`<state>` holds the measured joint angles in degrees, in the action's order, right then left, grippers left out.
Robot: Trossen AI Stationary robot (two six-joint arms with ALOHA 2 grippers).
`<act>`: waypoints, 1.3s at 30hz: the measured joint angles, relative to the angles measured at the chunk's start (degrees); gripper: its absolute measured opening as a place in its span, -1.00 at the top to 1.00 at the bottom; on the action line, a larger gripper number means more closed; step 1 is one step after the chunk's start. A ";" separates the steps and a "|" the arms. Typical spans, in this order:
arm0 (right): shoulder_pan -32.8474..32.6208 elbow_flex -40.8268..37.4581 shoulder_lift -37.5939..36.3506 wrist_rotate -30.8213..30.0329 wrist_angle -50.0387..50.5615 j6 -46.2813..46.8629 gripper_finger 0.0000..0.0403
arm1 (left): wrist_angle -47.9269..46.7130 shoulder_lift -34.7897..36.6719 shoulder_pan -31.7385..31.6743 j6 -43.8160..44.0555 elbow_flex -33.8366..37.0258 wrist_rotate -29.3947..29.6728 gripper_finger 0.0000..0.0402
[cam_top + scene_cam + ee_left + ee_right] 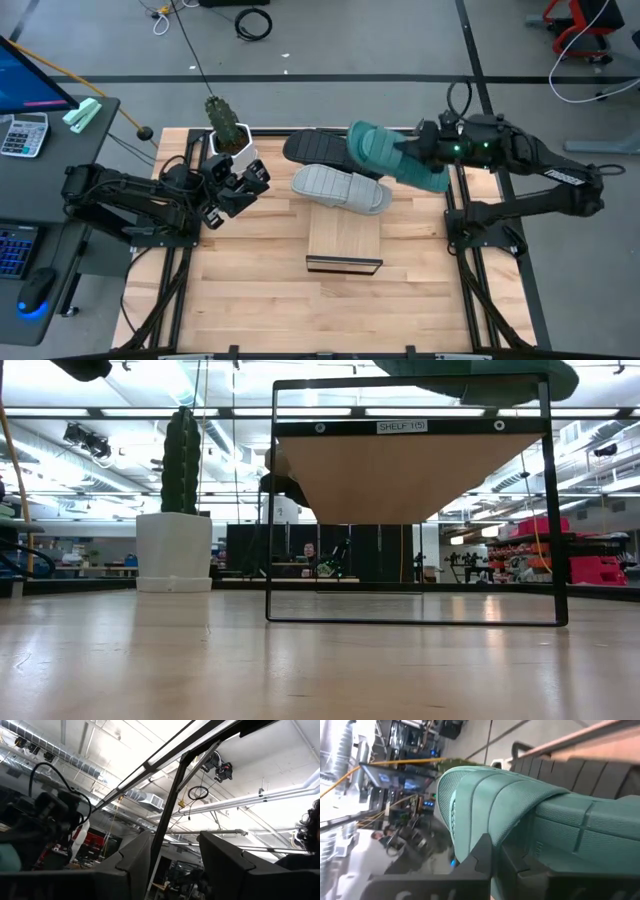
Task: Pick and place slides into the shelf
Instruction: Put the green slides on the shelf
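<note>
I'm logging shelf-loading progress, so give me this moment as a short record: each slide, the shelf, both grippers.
teal slide: held in the air by the right gripper, above the shelf's far end
light grey slide: lying on the shelf
black slide: beyond the grey one, partly under the teal one
left gripper: holding nothing, beside the potted cactus

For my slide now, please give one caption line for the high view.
Right gripper holds the teal slide above the shelf, over the black and grey slides.
</note>
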<state>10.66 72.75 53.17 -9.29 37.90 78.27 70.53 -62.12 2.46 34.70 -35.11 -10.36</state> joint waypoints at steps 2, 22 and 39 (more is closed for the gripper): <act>-2.68 0.00 0.00 -1.13 0.71 1.63 0.95 | -0.01 0.01 0.00 0.02 0.00 0.01 0.13; -23.95 0.00 3.98 -9.16 5.42 15.86 0.95 | -0.01 0.00 -0.04 0.07 -0.02 0.01 0.13; -30.32 -0.01 13.94 -6.49 3.60 20.97 0.95 | -0.03 -0.01 -0.04 0.09 -0.02 0.01 0.14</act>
<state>-19.66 72.74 67.11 -15.77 41.50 99.24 70.50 -62.13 2.42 34.79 -35.13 -10.35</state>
